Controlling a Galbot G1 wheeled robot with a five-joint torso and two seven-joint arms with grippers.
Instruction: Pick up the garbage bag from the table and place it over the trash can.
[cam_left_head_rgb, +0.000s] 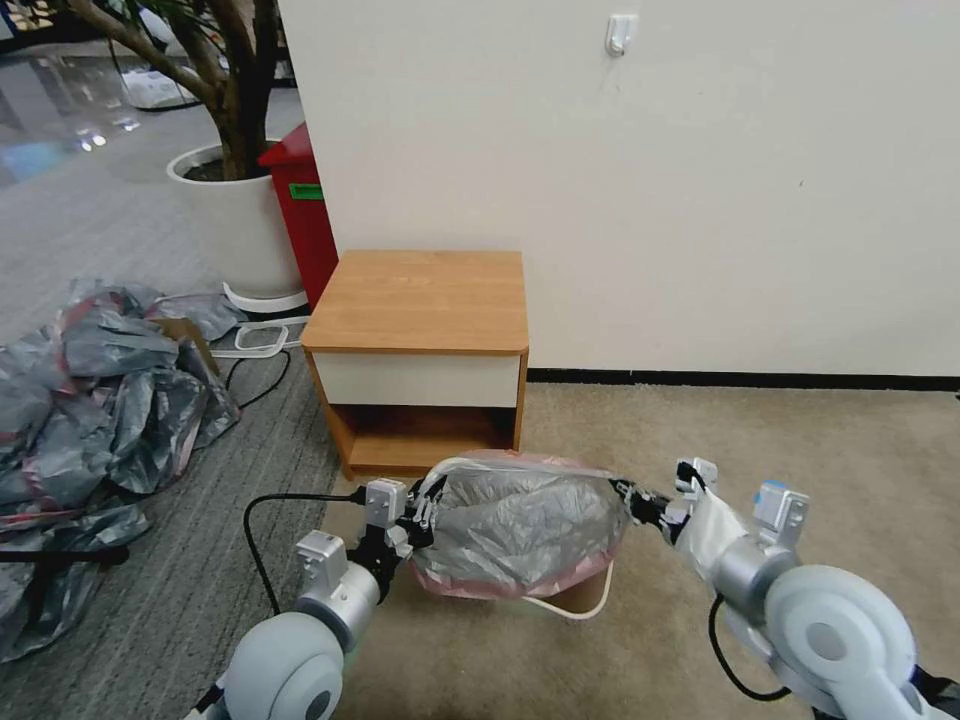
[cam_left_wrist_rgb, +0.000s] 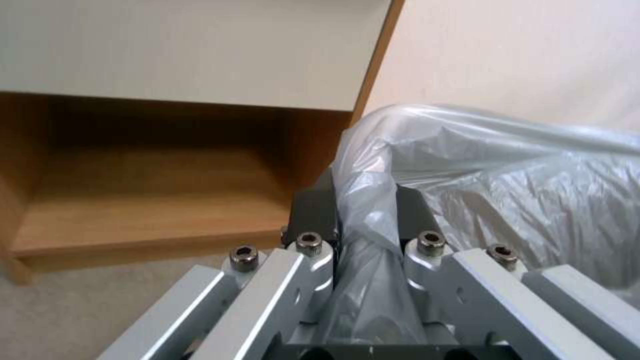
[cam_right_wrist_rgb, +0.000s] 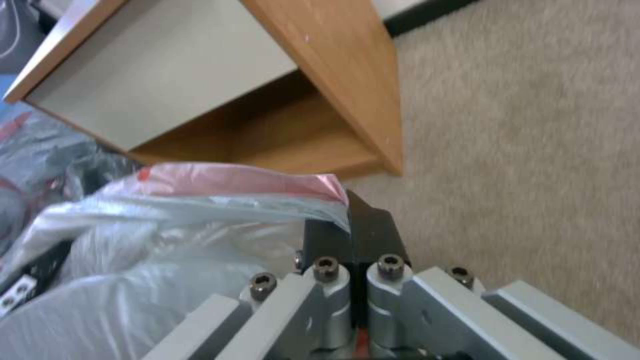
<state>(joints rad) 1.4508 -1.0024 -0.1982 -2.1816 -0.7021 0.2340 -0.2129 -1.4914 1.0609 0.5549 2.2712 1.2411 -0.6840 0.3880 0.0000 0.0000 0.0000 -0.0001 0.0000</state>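
Head view: garbage bag (cam_left_head_rgb: 520, 530) stretched between left pincer (cam_left_head_rgb: 425, 515) and right pincer (cam_left_head_rgb: 632, 500).

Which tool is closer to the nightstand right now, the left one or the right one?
Left, by a small margin. The left tool grips the garbage bag just in front of the nightstand, near its open shelf. The right tool grips the bag's other end, beyond the nightstand's right corner.

The nightstand (cam_left_head_rgb: 415, 300) stands just behind the stretched garbage bag (cam_left_head_rgb: 520, 525), blocking the far side, with the wall behind it. Open carpet (cam_left_head_rgb: 800, 440) lies to the right. A heap of grey bags (cam_left_head_rgb: 90, 400) crowds the left floor.
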